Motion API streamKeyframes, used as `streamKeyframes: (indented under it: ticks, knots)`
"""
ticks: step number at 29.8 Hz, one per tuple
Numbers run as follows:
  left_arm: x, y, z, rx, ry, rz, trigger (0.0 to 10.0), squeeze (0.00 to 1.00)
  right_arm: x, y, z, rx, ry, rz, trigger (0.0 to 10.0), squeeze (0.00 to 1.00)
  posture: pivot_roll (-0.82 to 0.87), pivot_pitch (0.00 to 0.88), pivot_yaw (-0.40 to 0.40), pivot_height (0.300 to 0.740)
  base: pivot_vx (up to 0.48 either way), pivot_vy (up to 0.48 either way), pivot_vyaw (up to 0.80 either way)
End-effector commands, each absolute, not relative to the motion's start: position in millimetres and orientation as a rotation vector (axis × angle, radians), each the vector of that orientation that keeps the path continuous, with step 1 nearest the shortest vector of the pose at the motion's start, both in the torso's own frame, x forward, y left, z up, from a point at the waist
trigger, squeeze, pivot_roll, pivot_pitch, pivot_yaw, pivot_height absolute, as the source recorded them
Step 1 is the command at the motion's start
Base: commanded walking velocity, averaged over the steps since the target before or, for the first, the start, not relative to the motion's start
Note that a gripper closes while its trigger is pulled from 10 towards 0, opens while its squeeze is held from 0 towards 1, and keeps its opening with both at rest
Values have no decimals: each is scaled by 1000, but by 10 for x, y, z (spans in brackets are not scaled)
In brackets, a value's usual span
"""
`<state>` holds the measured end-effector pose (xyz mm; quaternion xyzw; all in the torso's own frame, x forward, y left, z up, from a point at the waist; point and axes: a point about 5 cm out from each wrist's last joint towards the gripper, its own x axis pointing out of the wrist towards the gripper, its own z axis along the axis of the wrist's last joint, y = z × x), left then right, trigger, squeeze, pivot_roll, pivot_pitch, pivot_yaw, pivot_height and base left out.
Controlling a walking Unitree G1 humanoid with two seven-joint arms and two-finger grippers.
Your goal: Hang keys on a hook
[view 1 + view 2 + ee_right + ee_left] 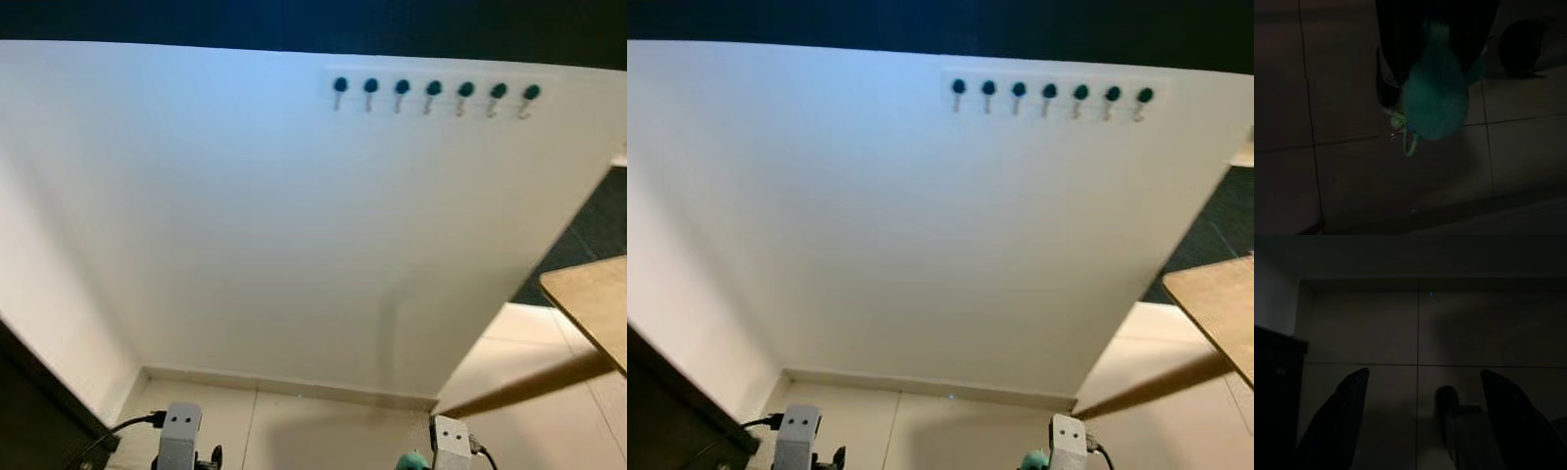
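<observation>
A: What stood before the robot?

B: A big white wall [294, 225], and high on it, far above both grippers, a row of hooks [433, 94] with dark green knobs. A wooden table [593, 299] was off to the right of the right arm.

A: And the keys?

B: They were in the right gripper [1435, 54], low by the tiled floor [1352, 98]. Its fingers were pinched on a fluffy green keychain [1436, 98], and a small ring [1409, 142] hung under it.

A: The left gripper?

B: The left gripper [1422, 396] hung idle, fingers spread wide.

A: What could fail?

B: I think the ring was small and swinging loose, so it might miss the thin hook. The soft fluff could also slip from the grip during the long lift.
</observation>
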<state>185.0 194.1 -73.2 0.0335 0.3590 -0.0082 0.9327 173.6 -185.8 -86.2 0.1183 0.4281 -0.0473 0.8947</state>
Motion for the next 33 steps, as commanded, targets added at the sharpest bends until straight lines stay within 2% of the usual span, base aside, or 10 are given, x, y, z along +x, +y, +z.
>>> streamKeyframes:
  ticks: [1,5,14,24,27,29,30,31,33]
  knots:
    - [1813,1955,-754,93,759,-24,10000,0,1739,-1863,-861,249,890,-105,10000,0,45,44,-1,740,0,-480,0]
    - [1806,1951,-760,96,763,-17,10000,0,1742,-1867,-859,248,889,-106,10000,0,42,44,1,740,0,-405,0]
    - [1799,1951,-765,92,763,16,10000,0,1760,-1865,-850,251,879,-103,10000,0,42,44,-1,740,0,0,0]
    - [1806,2038,-748,119,753,104,10000,0,1993,-1851,-712,231,757,-78,10000,0,44,47,-3,740,0,0,0]
    - [1823,2061,-727,123,729,116,10000,0,2197,-1880,-538,128,604,-40,10000,0,43,48,-3,740,0,0,0]
    - [1931,2053,-636,98,641,82,10000,0,2478,-1888,-238,71,376,-5,10000,0,37,53,0,740,0,0,0]
    - [1976,2040,-597,94,607,60,10000,0,2566,-1888,-124,64,298,3,10000,0,36,53,0,740,0,0,0]
    - [1976,2040,-597,94,607,60,10000,0,2566,-1888,-124,64,298,3,10000,0,36,53,0,740,0,0,0]
    - [2073,1973,-516,93,540,-10,10000,0,2739,-1886,128,57,142,7,10000,0,35,55,1,740,0,0,0]
